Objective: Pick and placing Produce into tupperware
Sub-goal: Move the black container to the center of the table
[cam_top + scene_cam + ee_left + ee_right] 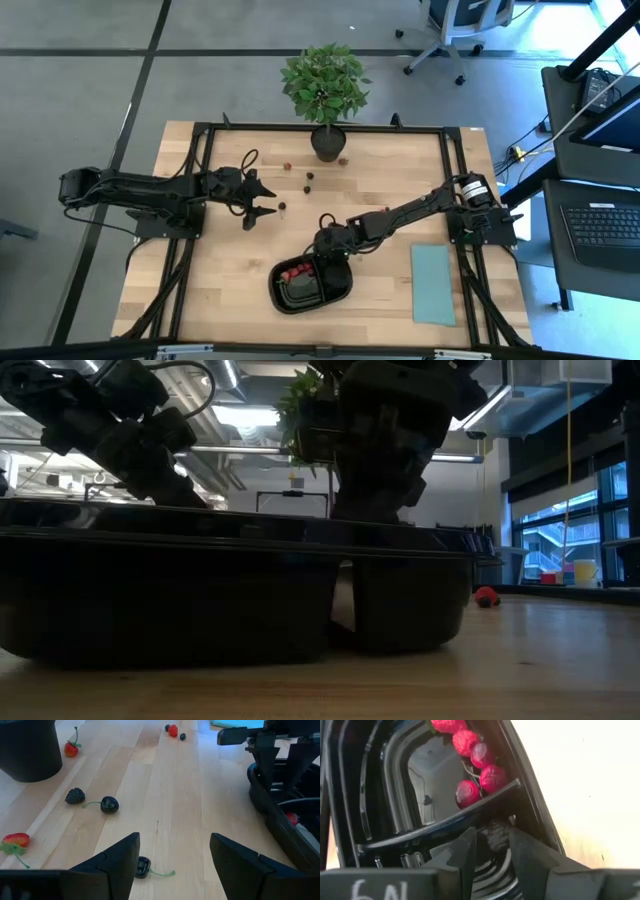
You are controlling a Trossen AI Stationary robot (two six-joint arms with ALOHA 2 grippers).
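the right gripper hangs over the black tray, fingers pinched on a small dark berry right above the tray's divider rim. a cluster of red pieces already lies in the compartment at the tray's nine o'clock end; the tray's long axis runs roughly nine to three across the table. my guess is the drop is next, and it turns on which side of the divider the berry clears.

the left gripper waits with fingers spread wide, and a dark cherry lies on the wood just at its fingertips, so that arm is nearer the loose fruit. more pieces sit scattered toward twelve o'clock, near the potted plant.

the surface is a pale wooden table; a teal sheet lies at the tray's three o'clock. beyond, grey floor and an office chair.
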